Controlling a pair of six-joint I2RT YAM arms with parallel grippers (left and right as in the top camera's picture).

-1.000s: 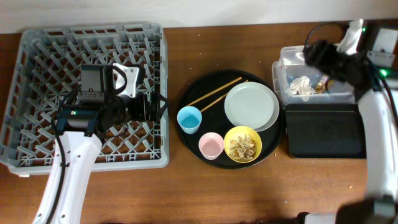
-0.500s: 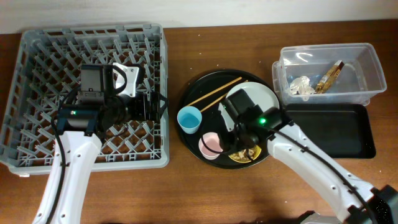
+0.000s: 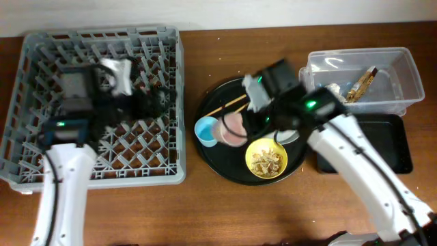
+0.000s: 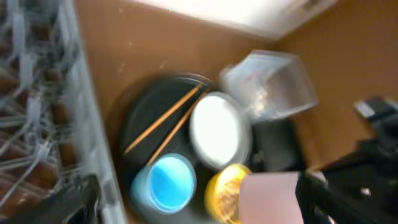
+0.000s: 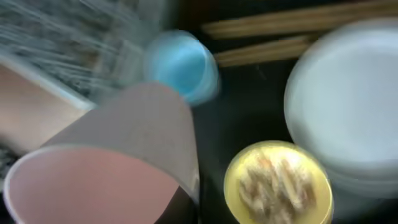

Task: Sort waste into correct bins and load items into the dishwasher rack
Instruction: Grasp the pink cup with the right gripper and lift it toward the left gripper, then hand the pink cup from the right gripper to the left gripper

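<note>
- The right hand (image 3: 246, 119) grips the pink cup (image 3: 232, 128), a plain pale-pink tumbler that is tilted, its wide mouth showing in the right wrist view.
- The cup is over the round black tray (image 3: 212, 162), just beside the light-blue cup (image 3: 205, 131) and near the yellow bowl (image 3: 266, 158) of tan scraps (image 3: 265, 162).
- The left hand (image 3: 158, 101) is over the grey rack (image 3: 41, 61). It is open.

Left arm (image 3: 65, 188): my long white shell, rounded, ending in a black joint block.
Left lamp (image 3: 58, 125): one small green light on that black block.
White bracket (image 3: 119, 74): pale plate at my left wrist, badly blurred.
Left pincer (image 3: 158, 102): black, edges smeared, fingers not distinct.
Right arm (image 3: 372, 188): same smooth white shell, black at my wrist.
Right lamp (image 3: 308, 105): green dot on black housing.
Camera block (image 3: 280, 72): black and boxy, with a pale grey-white piece (image 3: 254, 92) beside it.
</note>
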